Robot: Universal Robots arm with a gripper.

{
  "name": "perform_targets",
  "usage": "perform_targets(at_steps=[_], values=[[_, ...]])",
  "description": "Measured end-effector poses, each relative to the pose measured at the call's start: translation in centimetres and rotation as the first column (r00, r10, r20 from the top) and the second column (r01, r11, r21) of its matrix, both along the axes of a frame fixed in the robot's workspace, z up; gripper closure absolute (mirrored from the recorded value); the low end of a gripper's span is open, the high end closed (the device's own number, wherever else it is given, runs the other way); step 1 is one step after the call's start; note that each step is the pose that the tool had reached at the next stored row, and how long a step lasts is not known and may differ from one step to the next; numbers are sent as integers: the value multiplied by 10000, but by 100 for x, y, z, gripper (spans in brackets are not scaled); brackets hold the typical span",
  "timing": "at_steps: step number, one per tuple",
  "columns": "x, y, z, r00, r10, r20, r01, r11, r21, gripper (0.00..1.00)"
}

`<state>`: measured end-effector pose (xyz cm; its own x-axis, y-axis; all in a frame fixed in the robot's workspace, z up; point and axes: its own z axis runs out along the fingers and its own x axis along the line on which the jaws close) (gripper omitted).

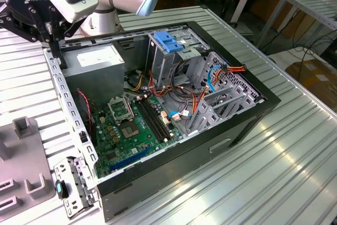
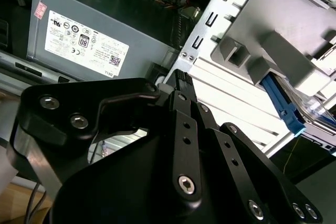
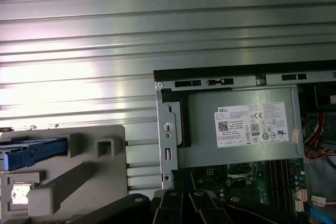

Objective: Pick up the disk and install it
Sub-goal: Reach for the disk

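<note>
The disk (image 3: pixel 23 153) lies in a grey holder (image 3: pixel 79 182) on the table beside the open computer case (image 1: pixel 247 125). In the first wrist view I see its blue side rail and a bit of white label. The second wrist view shows the same blue rail of the disk (image 2: pixel 283 103) under the grey holder (image 2: pixel 273 51). My gripper (image 1: pixel 55 43) hangs over the case's corner at the exterior view's left, above the rim by the power-supply box (image 1: pixel 100 61). It holds nothing and is well away from the disk. Black links of the gripper (image 2: pixel 178 77) also appear in the first wrist view (image 3: pixel 184 200).
Inside the case are the green mainboard (image 1: pixel 126 130), loose cables, and a grey drive cage with a blue latch (image 1: pixel 167 41) on top. The case's perforated rear panel (image 1: pixel 66 98) stands just below the gripper. Ribbed metal table (image 1: pixel 274 183) surrounds the case.
</note>
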<state>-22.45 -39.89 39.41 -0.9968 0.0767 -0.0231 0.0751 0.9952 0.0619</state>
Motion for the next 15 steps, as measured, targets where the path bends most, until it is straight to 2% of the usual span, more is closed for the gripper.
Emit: perform_targets(at_steps=[15], values=[[-115,0,0,10000,1,0,-1,10000,-1,89]])
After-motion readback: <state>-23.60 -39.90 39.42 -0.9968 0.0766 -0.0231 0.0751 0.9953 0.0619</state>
